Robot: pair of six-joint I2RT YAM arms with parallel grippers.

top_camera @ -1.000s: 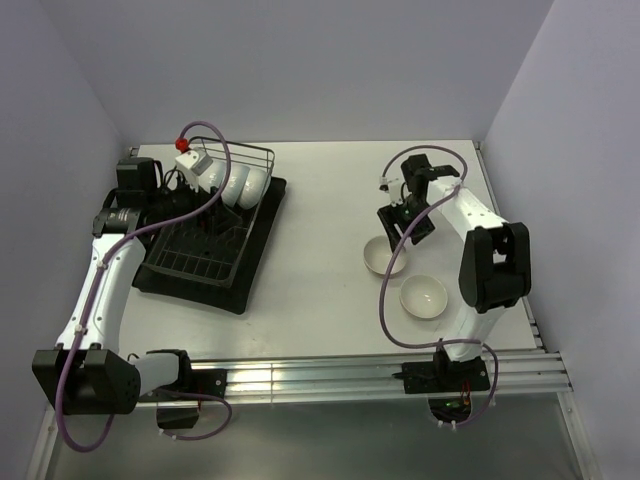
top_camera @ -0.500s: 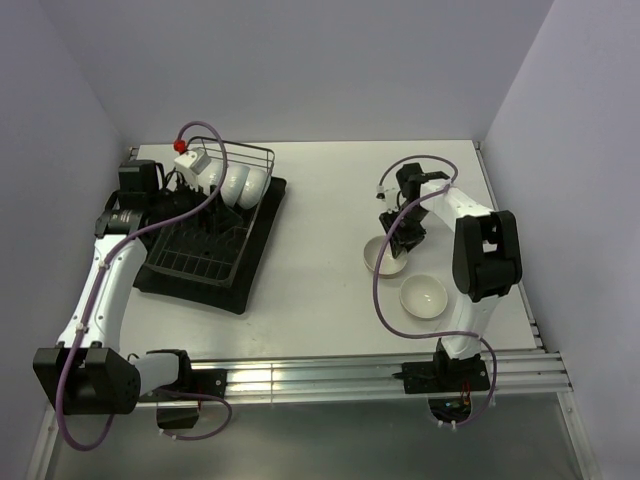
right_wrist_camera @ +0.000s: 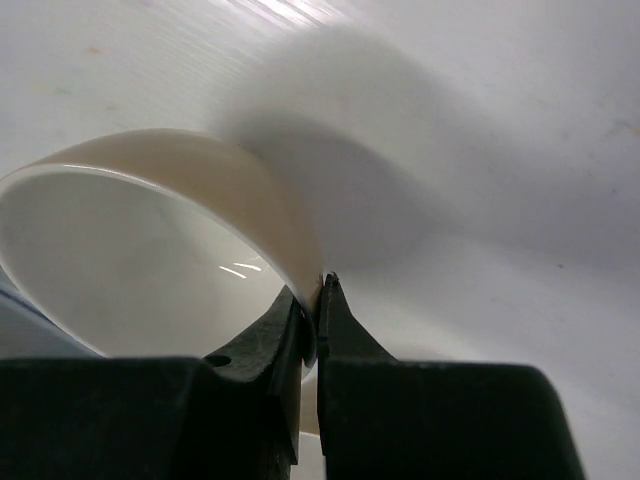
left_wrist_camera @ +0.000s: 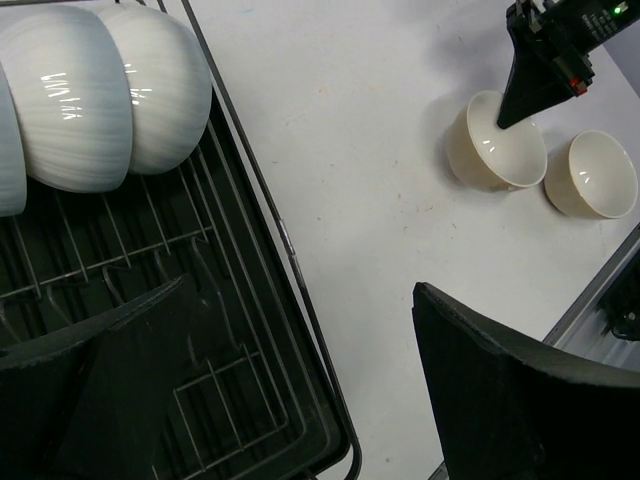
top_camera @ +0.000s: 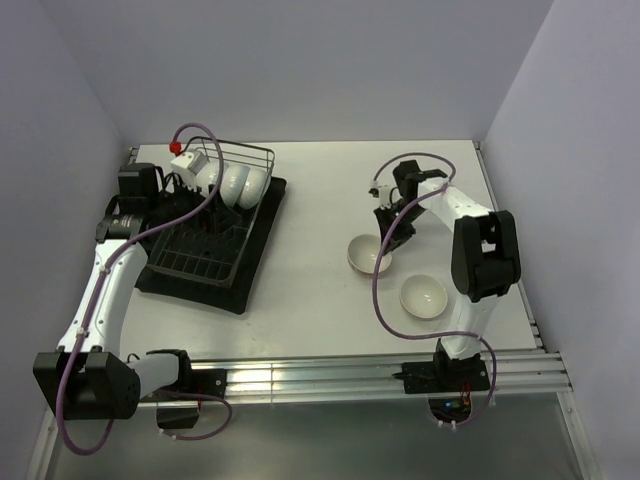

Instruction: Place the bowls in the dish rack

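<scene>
The right gripper (right_wrist_camera: pixel 318 285) is pinched tight on the rim of one cream bowl (top_camera: pixel 366 257), one finger inside the lip and one outside. In the left wrist view that bowl looks tipped, its held edge raised; whether its base is off the table (top_camera: pixel 320 215) I cannot tell. A second bowl (top_camera: pixel 423 297) sits upright just beside it, apart from it, on the side toward the near rail (top_camera: pixel 330 370) and the table's right edge. Across a broad stretch of white tabletop stands the dish rack (top_camera: pixel 190 262) on its black tray (top_camera: pixel 250 275), set at a slant, its long right-hand wire side facing the two bowls. A row of white bowls (left_wrist_camera: pixel 110 95) stands on edge at the rack's far end – three show in the left wrist view – and the nearer slots show bare wire. The left gripper (left_wrist_camera: pixel 300 290) hangs above the rack's right-hand side, its fingers spread wide apart and holding nothing.
</scene>
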